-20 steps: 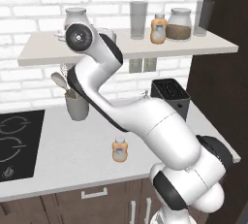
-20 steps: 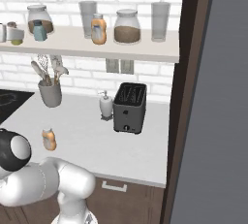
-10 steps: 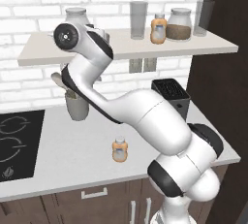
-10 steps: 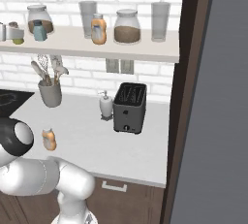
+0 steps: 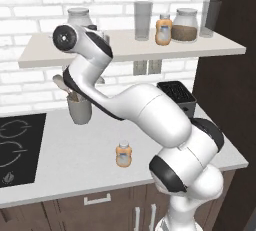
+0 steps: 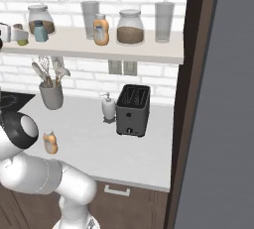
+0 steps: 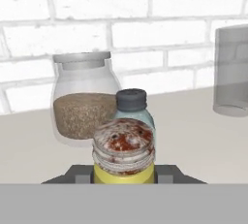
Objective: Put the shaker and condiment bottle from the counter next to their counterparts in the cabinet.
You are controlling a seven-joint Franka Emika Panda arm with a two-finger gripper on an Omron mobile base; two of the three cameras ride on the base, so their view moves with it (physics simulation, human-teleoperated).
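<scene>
My gripper point(image 7: 124, 175) is shut on the shaker point(image 7: 124, 156), a small yellow-green cylinder with a speckled silver cap. It is up at the left end of the cabinet shelf point(image 5: 125, 50). Right behind the shaker stands its teal-blue counterpart point(image 7: 134, 110) with a dark cap. From the right base view the held shaker point(image 6: 21, 41) sits just left of the teal shaker point(image 6: 39, 31). The condiment bottle point(image 5: 123, 154), orange with a grey cap, stands on the counter point(image 5: 70, 150) near its front edge. Its orange twin point(image 5: 163, 29) stands mid-shelf.
A glass jar point(image 7: 82, 103) of brown grains stands behind the teal shaker. The shelf also carries a tumbler point(image 7: 231, 72), a second jar point(image 6: 130, 27) and another glass point(image 6: 164, 22). On the counter are a utensil holder point(image 6: 51, 94), a soap dispenser point(image 6: 108, 108), a toaster point(image 6: 133, 110) and the cooktop point(image 5: 17, 147).
The arm's upper links have swung left along the shelf, carrying the shaker toward the teal one. The bottle on the counter has not moved.
</scene>
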